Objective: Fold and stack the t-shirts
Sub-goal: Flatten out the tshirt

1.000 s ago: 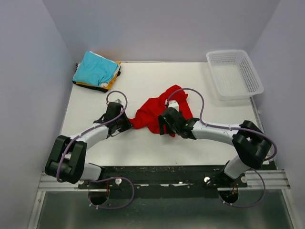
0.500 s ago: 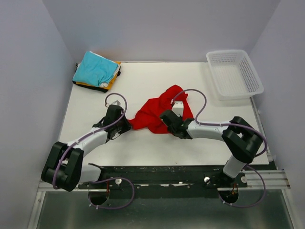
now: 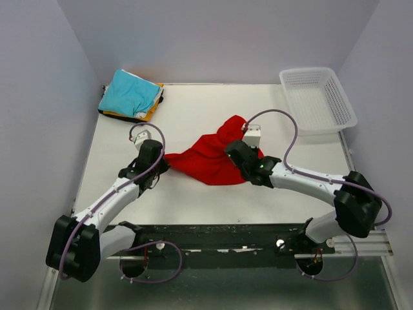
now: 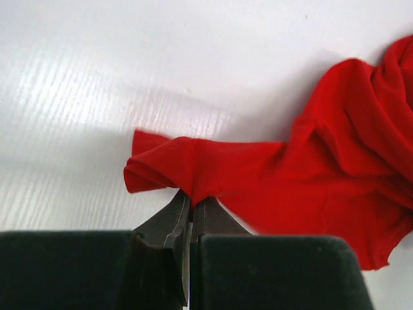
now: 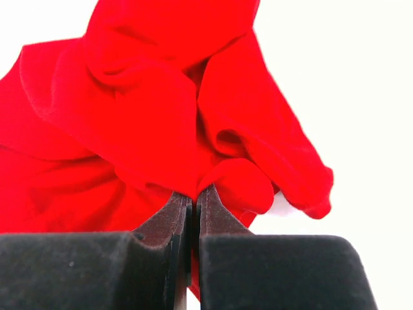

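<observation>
A crumpled bright red t-shirt (image 3: 206, 161) lies mid-table, pulled into a wide strip between both arms. My left gripper (image 3: 164, 158) is shut on the shirt's left corner; in the left wrist view the jaws (image 4: 191, 200) pinch a fold of red cloth (image 4: 310, 181) just above the white tabletop. My right gripper (image 3: 232, 152) is shut on the right part of the shirt; in the right wrist view its fingertips (image 5: 193, 194) clamp a bunched fold (image 5: 148, 97). A stack of folded t-shirts (image 3: 131, 95), turquoise on top with yellow-orange and black beneath, sits at the back left corner.
A white plastic mesh basket (image 3: 317, 100) stands at the back right corner, partly over the table edge. The white table (image 3: 193, 200) is walled by pale panels on three sides. The arm bases sit on a black rail at the near edge.
My right gripper has shut on the red shirt. The left gripper has drawn its corner leftward and the right arm has shifted right, so the shirt is stretched wider.
</observation>
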Robot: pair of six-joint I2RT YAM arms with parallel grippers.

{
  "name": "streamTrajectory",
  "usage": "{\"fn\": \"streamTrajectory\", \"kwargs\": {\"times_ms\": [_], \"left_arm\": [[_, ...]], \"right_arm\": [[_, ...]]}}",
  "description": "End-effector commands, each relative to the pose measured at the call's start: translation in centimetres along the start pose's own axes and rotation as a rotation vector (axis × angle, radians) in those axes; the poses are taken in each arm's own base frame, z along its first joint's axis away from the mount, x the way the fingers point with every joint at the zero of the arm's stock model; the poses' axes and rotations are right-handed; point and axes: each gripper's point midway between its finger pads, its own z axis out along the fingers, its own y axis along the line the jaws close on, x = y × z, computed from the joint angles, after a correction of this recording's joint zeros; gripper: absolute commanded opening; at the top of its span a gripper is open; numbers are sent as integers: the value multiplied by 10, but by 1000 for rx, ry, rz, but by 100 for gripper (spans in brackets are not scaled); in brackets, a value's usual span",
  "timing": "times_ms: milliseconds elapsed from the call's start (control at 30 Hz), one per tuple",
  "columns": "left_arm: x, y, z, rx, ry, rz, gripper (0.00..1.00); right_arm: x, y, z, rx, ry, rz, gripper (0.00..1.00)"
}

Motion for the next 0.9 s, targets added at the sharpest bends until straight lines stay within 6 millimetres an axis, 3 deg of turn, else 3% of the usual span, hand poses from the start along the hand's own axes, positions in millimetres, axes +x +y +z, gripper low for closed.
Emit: {"fn": "streamTrajectory", "kwargs": {"times_ms": [0,100,233,367,467,567,667,767,867], "left_arm": [[-40,0,-16,-66,-147,-18,0],[-65,-9,-28,-56,-226,-21,0],[-113,-26,-57,-59,-346,-32,0],[-160,-45,-104,-5,-481,-47,0],[-193,-59,-153,94,-608,-56,0],[-221,-73,-207,195,-714,-49,0],[-241,-80,-260,282,-808,-32,0],[-254,-87,-319,400,-898,-7,0],[-254,-94,-369,531,-950,37,0]], "right_arm": [[-40,-22,-22,57,-101,-28,6],[-75,-18,-37,15,-183,12,5],[-134,-10,-64,-69,-337,85,4],[-188,-34,-104,-51,-473,192,4],[-227,-43,-143,-145,-586,245,4],[-268,-30,-193,-365,-680,261,4],[-303,-30,-244,-515,-758,262,4],[-317,-23,-282,-663,-761,207,5],[-312,-15,-312,-816,-702,187,7]]}}
